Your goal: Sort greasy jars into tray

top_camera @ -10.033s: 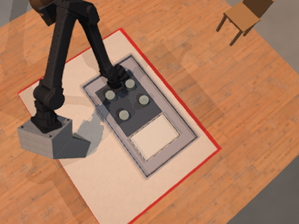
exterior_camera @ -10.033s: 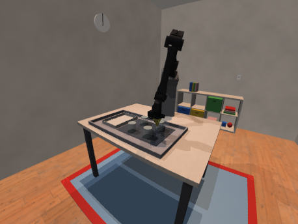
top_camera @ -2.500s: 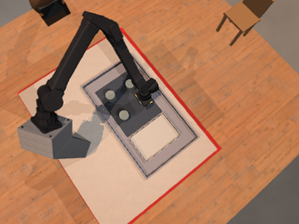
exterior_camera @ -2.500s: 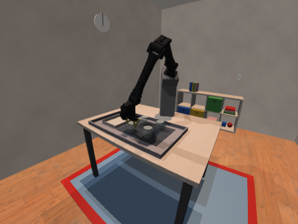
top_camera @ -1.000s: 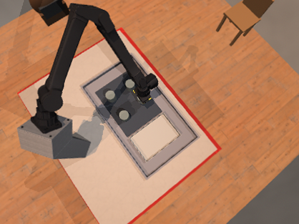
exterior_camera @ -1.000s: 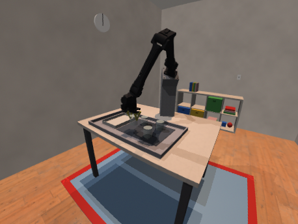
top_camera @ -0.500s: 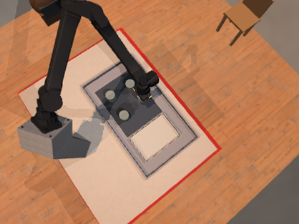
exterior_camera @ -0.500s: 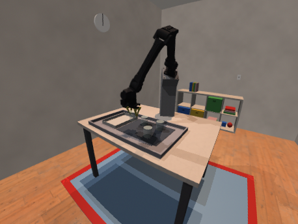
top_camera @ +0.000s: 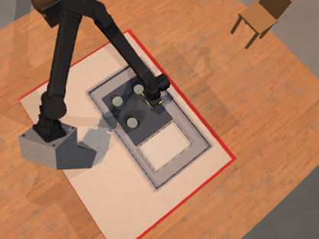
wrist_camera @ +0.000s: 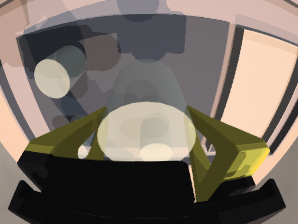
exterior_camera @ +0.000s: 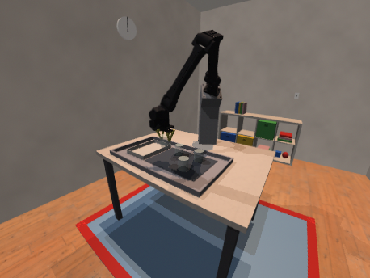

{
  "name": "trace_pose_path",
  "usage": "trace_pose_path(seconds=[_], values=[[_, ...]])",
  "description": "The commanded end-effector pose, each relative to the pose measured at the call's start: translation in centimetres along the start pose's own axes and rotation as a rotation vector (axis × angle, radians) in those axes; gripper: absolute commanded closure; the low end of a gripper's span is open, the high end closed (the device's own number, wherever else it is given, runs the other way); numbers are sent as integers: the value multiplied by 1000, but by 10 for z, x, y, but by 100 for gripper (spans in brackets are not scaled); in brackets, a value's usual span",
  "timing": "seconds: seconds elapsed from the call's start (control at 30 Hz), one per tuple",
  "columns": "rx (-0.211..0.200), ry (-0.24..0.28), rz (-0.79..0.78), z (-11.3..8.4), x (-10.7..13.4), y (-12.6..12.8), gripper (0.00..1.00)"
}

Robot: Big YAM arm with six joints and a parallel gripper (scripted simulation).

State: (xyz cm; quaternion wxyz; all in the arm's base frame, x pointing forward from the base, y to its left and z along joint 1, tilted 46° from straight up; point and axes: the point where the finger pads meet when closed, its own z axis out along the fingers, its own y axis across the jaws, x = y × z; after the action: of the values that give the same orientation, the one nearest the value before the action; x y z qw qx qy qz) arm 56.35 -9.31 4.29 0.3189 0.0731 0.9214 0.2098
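I am mid-carry: a jar judged greasy hangs lifted off the drying mat, bound for the tray. The room comes first — grey walls with a round clock (exterior_camera: 126, 27), a plank floor, a red-bordered rug (exterior_camera: 93, 236) under the table (exterior_camera: 242, 190), a shelf unit (exterior_camera: 300, 123) of coloured boxes behind, and a wooden chair (top_camera: 263, 16) off to one side. On the table lies a shallow steel surround holding the dark drying mat (top_camera: 161, 120) and, just beside it, the pale tray (top_camera: 165, 145), which has no jar in it. The black arm (top_camera: 61, 57) reaches from its grey pedestal (top_camera: 35, 153) out over the mat's edge. Three jars stand mouth down on the mat — one (top_camera: 117, 101) nearest the pedestal, one (top_camera: 139, 89) close to the wrist, one (top_camera: 132, 122) nearest the tray. The fourth jar (wrist_camera: 147, 129) is clamped in the claw (wrist_camera: 149, 139), its yellow fingers pressed to either side of the glass, raised above the mat. Next, I judge, the claw must travel over the tray's rim, lower well inside, and let go gently — a slippery jar could slide out early.
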Motion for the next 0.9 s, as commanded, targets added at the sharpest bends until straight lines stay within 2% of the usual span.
trace_pose_path(seconds=[0.0,0.83,0.87], values=[[12,-31,-5,-18,-12,-7,100],[12,-30,-5,-18,-12,-7,100],[12,-30,-5,-28,-12,-13,100]])
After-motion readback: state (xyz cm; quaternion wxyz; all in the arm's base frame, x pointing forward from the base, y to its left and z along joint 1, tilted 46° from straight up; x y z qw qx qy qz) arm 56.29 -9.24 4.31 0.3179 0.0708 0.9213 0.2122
